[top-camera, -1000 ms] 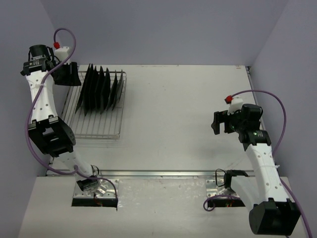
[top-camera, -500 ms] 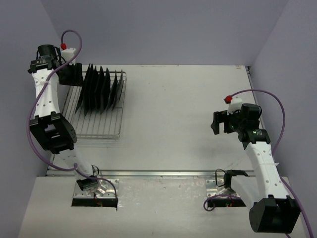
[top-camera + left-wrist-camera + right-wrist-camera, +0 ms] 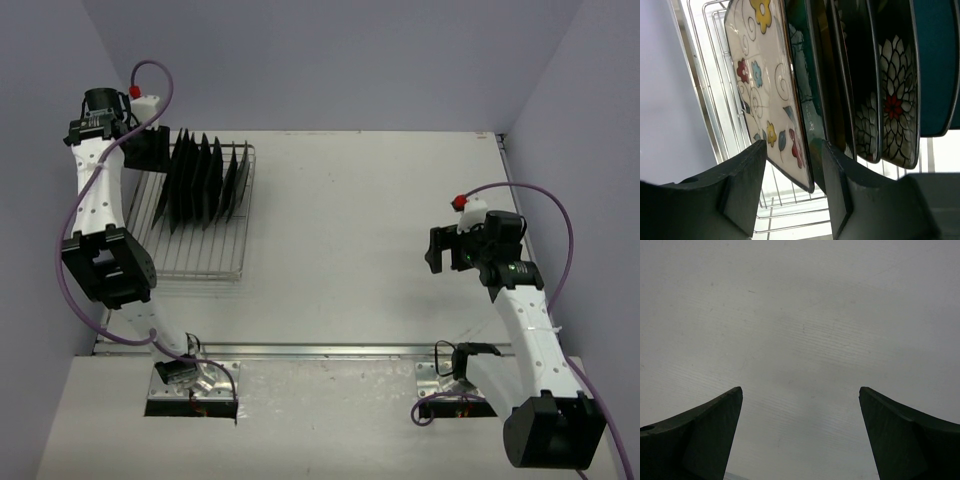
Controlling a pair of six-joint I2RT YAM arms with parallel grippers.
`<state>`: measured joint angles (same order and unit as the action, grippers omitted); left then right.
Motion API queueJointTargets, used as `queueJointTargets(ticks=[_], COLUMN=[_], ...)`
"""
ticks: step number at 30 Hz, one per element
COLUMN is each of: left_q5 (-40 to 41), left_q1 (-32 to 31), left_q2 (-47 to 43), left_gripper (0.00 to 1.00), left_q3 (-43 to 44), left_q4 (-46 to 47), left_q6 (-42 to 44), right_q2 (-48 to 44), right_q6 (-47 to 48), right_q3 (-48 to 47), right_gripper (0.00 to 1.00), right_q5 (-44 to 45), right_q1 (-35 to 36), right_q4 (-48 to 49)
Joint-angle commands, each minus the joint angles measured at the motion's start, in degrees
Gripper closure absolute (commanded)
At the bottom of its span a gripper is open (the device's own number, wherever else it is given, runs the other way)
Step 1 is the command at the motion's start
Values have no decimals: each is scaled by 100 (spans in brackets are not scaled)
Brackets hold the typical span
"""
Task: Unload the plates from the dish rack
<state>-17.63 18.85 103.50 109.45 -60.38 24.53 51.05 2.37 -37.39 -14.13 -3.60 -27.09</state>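
The left arm had swung in from beside the dish rack [image 3: 200, 255] over the last second, and its left gripper [image 3: 793, 147] now sat at the rack's far left corner, at the outermost plate; the claw had been narrowing as it came. Its two dark fingers stood partly spread on either side of the lower rim of the flowered plate [image 3: 765, 75]; a sliver of gap seemed to remain on one side, so I judged the pinch not yet made, though I could not tell whether the other finger already touched. That put the first lift within reach; every plate was still in the rack. The rack, thin bright wire in parallel bars, lay on the left of the white table [image 3: 380, 200], with the row of plates [image 3: 200, 180] standing on edge in its far half and its near half bare. The plates were squarish with rounded corners, glossy and dark-rimmed; the nearest was cream with curling lines and yellow, red and blue blossoms; behind it stood a green plate [image 3: 802, 60], then a black plate with white petals [image 3: 892, 100] round a red centre, then a plain teal plate [image 3: 935, 65]. The right gripper [image 3: 800, 390] had barely stirred; it hung well apart on the right, jaws spread wide over bare matte tabletop, holding nothing.
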Motion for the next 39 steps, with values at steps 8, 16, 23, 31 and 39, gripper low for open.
queueJointTargets(ticks=[8, 16, 23, 31, 39], left_q5=[901, 1492, 1905, 2161, 2237], left_q1=[-303, -352, -389, -391, -388], left_q2=[288, 489, 599, 895, 1049], left_gripper=[59, 60, 60, 61, 70], left_q3=[-270, -439, -510, -238, 47], left_q4=[615, 1066, 1436, 1305, 1006], left_q6=[-142, -297, -365, -271, -176], right_q2=[2, 7, 53, 45, 28], right_q6=[-84, -96, -139, -150, -170], right_q3=[105, 202, 230, 303, 311], right_gripper=[1, 1, 1, 1, 1], right_q5=[-37, -24, -62, -73, -90], right_q1=[22, 26, 26, 25, 20], right_q4=[262, 311, 359, 389, 389])
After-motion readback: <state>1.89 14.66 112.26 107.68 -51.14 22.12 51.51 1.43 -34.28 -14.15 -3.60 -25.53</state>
